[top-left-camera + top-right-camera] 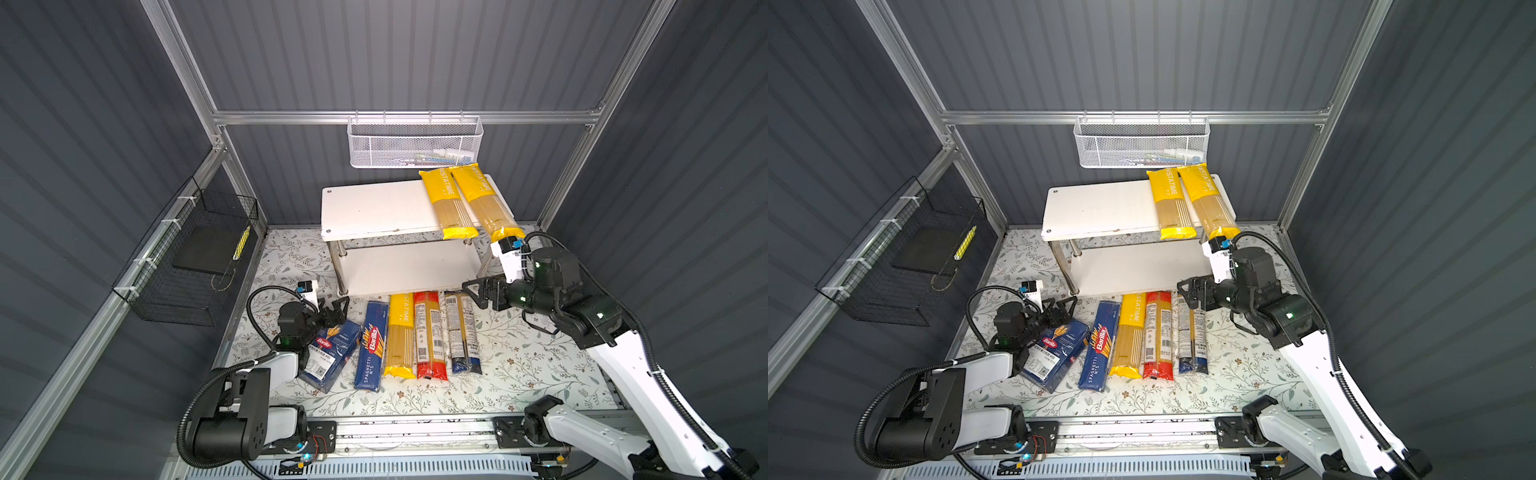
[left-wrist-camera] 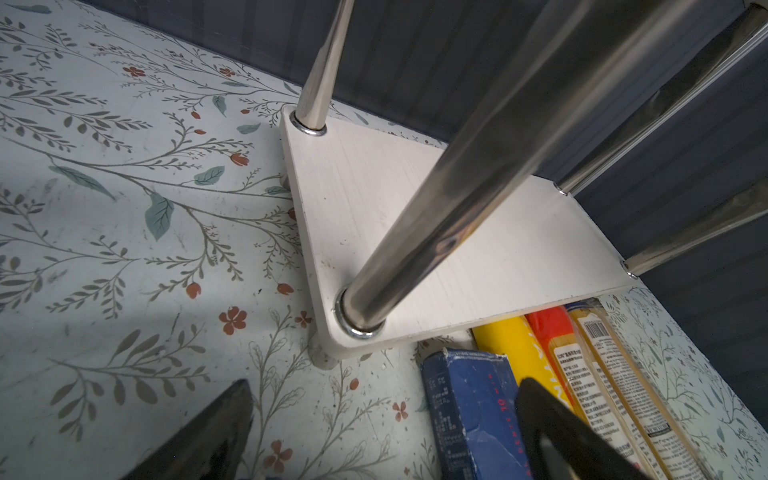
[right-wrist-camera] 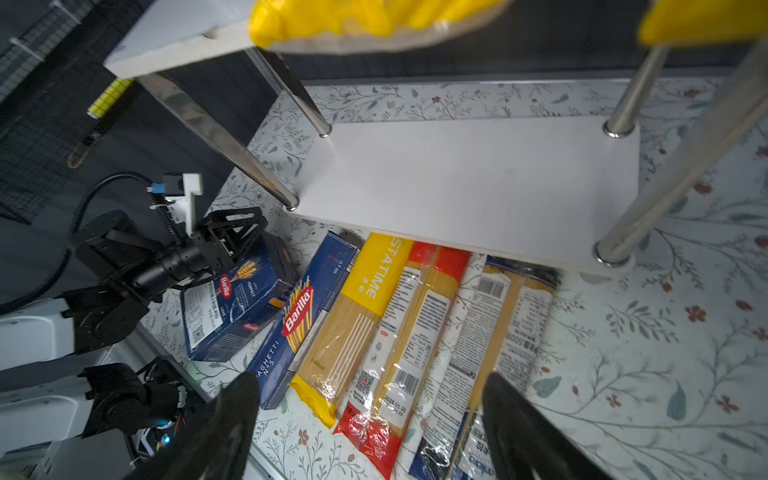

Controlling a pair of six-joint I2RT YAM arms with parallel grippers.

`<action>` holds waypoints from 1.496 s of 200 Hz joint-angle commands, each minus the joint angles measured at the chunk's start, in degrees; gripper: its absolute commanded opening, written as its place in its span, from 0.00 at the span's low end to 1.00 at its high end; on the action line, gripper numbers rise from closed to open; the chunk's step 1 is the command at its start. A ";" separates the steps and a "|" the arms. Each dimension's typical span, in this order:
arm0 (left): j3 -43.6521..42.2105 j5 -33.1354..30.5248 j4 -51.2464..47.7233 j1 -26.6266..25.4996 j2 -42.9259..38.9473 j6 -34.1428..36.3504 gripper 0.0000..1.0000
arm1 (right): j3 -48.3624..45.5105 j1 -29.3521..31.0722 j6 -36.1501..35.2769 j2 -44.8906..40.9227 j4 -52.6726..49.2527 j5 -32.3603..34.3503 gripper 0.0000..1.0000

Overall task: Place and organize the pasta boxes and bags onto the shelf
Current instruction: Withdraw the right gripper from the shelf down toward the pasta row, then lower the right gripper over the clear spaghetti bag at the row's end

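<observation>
Lower board point(image 1: 409, 266) bare between chrome posts point(image 1: 337, 266); bags point(image 1: 428, 332) crowd its front.

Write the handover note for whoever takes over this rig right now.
Left gripper: open, empty, beside the wide Barilla box, at its far end.
Right gripper: open, empty, above the far ends of the bags on the table.
Done: inner yellow bag and outer yellow bag on the shelf, top board, right end.
Remaining, all on the table: wide Barilla box, narrow spaghetti box, third yellow bag, red-ended bag, blue-ended bag.
</observation>
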 commanded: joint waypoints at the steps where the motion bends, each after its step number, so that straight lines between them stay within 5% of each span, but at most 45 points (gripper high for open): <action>1: -1.03 1.19 -3.91 -0.98 0.67 -0.76 0.99 | -6.23 0.25 5.59 -0.11 -0.91 8.56 0.86; 64: -1.92 0.27 -3.12 -1.17 0.04 -0.84 0.99 | -18.24 0.25 13.58 -0.72 4.46 15.74 0.91; 132: -1.64 0.86 -3.65 -1.77 0.17 -0.53 0.99 | -27.78 0.18 16.77 3.43 12.13 11.94 0.96; 299: 0.49 -0.94 -6.79 -4.14 1.35 1.31 0.99 | -25.60 5.60 14.83 20.14 15.30 20.00 0.99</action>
